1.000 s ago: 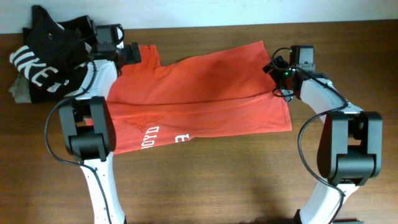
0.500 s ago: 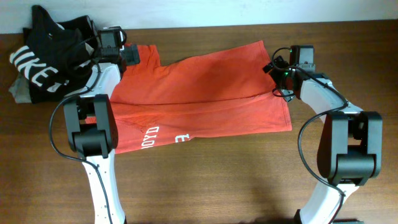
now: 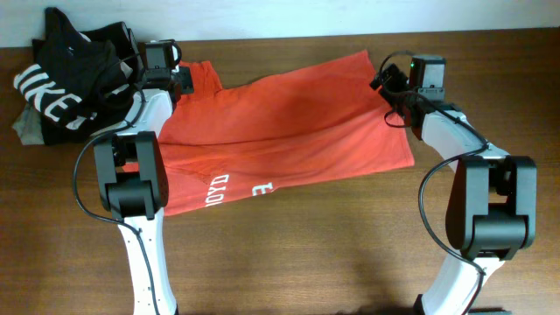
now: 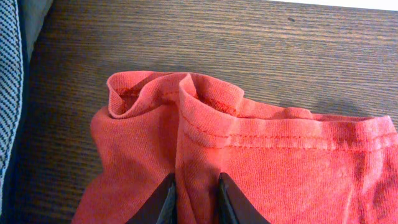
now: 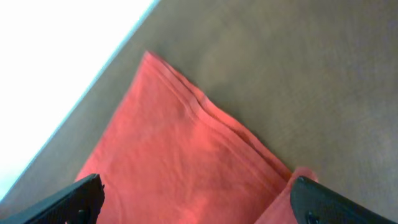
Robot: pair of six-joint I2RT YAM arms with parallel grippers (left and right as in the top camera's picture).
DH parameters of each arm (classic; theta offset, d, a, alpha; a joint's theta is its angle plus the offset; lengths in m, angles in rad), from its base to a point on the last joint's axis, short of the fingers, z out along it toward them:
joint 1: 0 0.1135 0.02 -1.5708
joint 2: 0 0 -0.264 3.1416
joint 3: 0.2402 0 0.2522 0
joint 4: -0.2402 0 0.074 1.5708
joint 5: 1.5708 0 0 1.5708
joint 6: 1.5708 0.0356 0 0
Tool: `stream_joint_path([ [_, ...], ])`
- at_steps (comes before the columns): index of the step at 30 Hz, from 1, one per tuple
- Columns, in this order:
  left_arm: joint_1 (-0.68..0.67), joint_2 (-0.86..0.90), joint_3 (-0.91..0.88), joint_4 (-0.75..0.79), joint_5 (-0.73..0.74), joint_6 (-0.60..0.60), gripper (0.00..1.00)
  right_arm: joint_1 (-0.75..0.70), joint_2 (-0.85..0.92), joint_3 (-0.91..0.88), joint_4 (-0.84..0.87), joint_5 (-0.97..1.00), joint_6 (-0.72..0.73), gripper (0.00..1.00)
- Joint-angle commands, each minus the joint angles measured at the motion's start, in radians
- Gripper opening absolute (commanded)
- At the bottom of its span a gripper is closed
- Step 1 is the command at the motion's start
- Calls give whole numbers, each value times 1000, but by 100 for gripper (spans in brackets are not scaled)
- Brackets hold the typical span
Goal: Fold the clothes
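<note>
I'm reaching left gripper (image 4: 197, 190) far-left, pinching shirt (image 3: 289, 122) fold | right gripper (image 5: 199, 200) far-right, spread over corner | shirt lying rumpled

Dark brown wood-grain surface (image 3: 306, 254) under even light, with a plain white wall (image 3: 350, 13) along its far edge.

Bare bench (image 3: 306, 262) runs open along the front between the two arm bases, and a gripper could pass there freely. The back right corner is bare too. The red-orange T-shirt (image 3: 289, 131) covers the middle from arm to arm. A black shirt (image 3: 61, 79) heaped over a grey-olive garment (image 3: 24, 129) blocks the back left corner, just beside the left gripper (image 4: 197, 186), whose jaws pinch a fold of the red cloth. The left arm (image 3: 131, 171) and right arm (image 3: 490, 206) close off the sides.
</note>
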Motion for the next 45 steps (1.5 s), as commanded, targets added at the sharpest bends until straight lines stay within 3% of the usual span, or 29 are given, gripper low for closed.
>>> stream_joint_path([
  [1, 7, 58, -9, -26, -3, 9, 21, 8, 5, 3, 54, 53, -119, 99],
  [7, 7, 58, -9, -24, -3, 9, 20, 7, 5, 3, -12, 128, -59, 99],
  [13, 7, 58, -9, -25, -3, 8, 26, 18, 22, 3, -3, 124, -39, 99],
  [19, 7, 58, -9, -29, -3, 8, 26, 20, 29, 4, -121, 105, 227, 99],
  [22, 7, 58, -9, -48, -3, 9, 27, 18, 4, 34, -177, 52, 227, 99],
  [27, 7, 58, -9, -63, -3, 9, 27, 18, -34, 203, -454, 155, 163, 99],
  [29, 7, 58, -9, -59, -3, 9, 27, 19, -34, 249, -476, 131, 69, 99],
  [36, 7, 71, -9, -63, -3, 9, 27, 19, -34, 341, -544, 127, -3, 99],
  [40, 7, 98, -9, -63, -3, 8, 28, 19, -21, 344, -592, 132, -2, 99],
  [45, 7, 108, -9, -51, -3, 9, 28, 18, 38, 344, -653, 180, 115, 99],
])
